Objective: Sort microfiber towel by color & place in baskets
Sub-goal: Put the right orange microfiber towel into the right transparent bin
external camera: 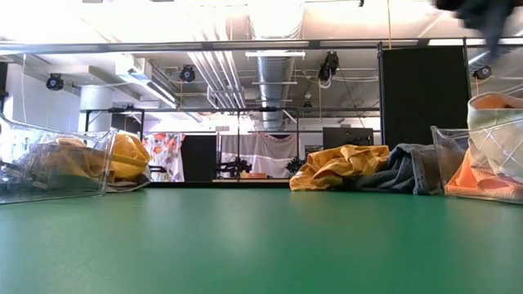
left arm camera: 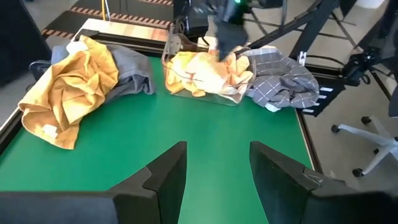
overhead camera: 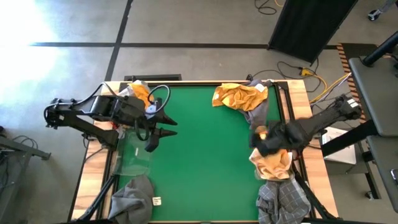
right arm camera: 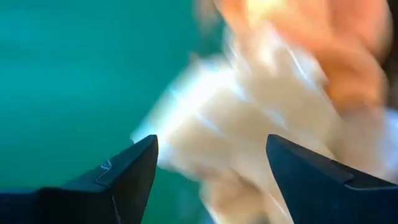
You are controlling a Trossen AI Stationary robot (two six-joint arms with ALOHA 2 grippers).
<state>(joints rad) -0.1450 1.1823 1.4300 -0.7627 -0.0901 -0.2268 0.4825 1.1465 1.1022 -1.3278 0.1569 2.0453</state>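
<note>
The right basket holds bunched orange-yellow towels. My right gripper hovers open just above them, fingers pointing down, touching nothing; it also shows in the high view. My left gripper is open over the table's left part, slanting down and pointing right. The left basket stands just near of it. An orange-yellow towel and a grey one lie at the far right. A grey checked towel lies near right, and a grey tagged one near left.
Another orange-yellow towel lies at the far left under my left arm. Bare green mat fills the middle of the table. Wooden edges and cables run along the right side.
</note>
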